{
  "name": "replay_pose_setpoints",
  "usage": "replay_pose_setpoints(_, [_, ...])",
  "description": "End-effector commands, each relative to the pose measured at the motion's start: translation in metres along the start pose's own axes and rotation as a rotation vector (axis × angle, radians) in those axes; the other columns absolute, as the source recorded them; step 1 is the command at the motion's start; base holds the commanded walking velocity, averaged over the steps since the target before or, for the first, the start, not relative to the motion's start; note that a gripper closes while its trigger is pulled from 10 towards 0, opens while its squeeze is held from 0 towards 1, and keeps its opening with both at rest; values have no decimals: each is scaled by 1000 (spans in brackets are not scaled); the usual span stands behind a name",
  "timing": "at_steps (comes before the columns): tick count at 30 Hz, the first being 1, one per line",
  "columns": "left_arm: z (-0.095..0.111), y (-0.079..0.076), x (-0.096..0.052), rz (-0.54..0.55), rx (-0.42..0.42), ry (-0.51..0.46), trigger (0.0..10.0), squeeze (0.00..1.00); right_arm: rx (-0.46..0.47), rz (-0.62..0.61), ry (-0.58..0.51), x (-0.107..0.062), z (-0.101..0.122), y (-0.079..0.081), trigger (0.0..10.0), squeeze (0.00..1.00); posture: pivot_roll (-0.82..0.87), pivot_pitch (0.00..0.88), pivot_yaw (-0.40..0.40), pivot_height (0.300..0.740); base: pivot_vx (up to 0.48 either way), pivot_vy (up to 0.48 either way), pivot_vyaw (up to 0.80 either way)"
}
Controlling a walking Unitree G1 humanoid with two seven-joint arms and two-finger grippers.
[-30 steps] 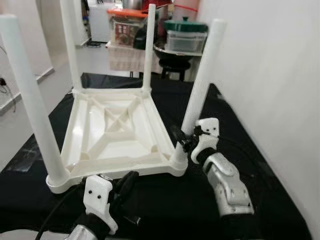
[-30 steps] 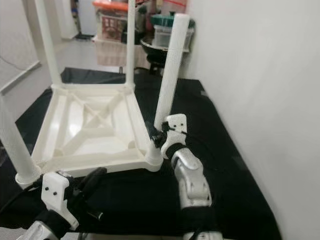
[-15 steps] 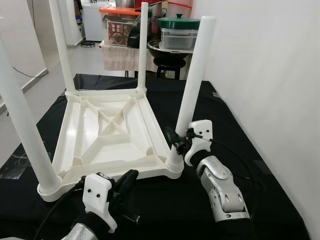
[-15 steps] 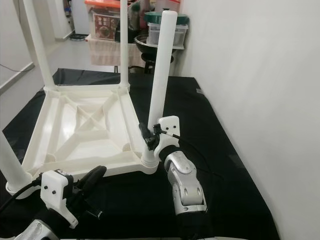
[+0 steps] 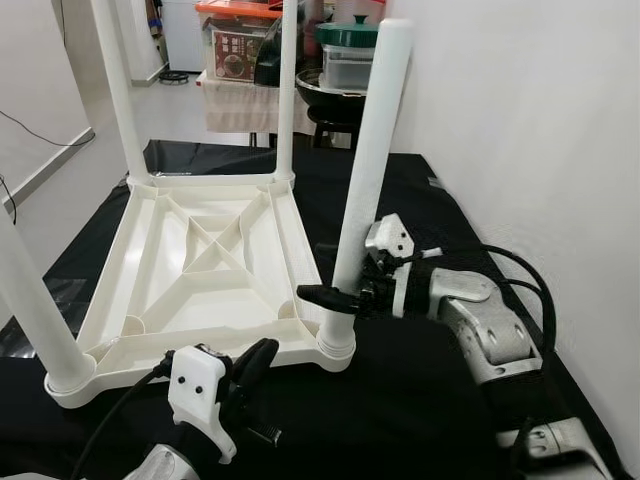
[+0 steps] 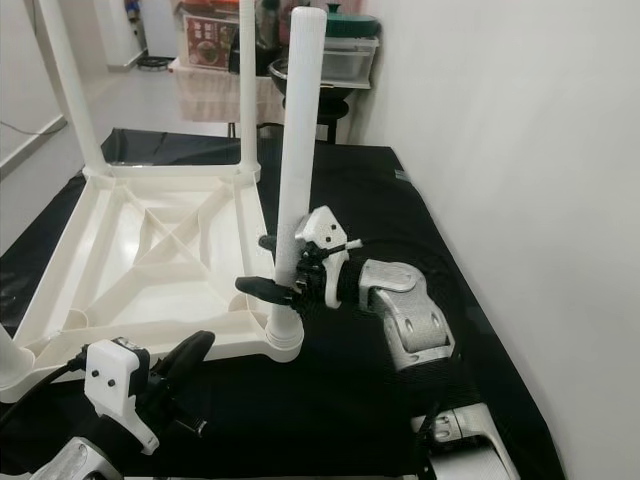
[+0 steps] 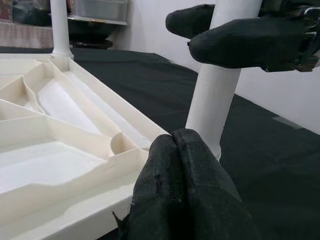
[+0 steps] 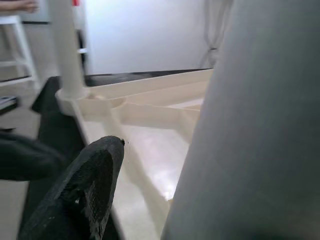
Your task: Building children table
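Left eye view: the upturned white plastic children's table rests on a black cloth-covered table. The right tool has its open fingers around the near-right round white leg low down.

Left wrist view: the left tool, fingers pressed together and empty, sits just before the ribbed, smooth frame.

Right wrist view: one black finger beside the leg.

Plain white wall on the right, black cloth-covered tabletop, pale tiled floor beyond, clear plastic storage boxes with orange and green lids behind.
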State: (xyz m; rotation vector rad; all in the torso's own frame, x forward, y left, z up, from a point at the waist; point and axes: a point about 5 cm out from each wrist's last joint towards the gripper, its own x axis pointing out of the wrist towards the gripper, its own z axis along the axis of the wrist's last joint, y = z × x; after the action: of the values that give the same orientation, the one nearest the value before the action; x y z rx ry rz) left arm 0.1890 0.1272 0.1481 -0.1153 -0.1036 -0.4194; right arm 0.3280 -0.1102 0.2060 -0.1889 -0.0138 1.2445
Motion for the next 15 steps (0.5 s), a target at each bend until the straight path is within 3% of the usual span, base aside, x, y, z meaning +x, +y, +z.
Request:
replay_pose_setpoints(1, [-1,0,0,-3,2,2,7765,0,-1,79,9,5,1,3,10000,0,78,0,-119,740,0,0,0])
replay_pose_setpoints(2, [-1,0,1,-3,2,2,7725,0,23,116,21,5,-1,0,4784,0,76,0,-118,740,0,0,0])
replay_pose_setpoints(3, [-1,0,1,-3,2,2,7725,0,23,116,21,5,-1,0,4784,0,76,0,-118,740,0,0,0])
replay_pose_setpoints(4, [-2,-1,1,-4,0,2,7765,0,51,137,31,5,-4,-4,0,0,77,0,-117,740,0,0,0])
replay_pose_setpoints(15, [-1,-3,0,-10,-8,-2,7843,0,159,244,25,-5,-17,-13,0,0,63,4,-115,740,0,0,0])
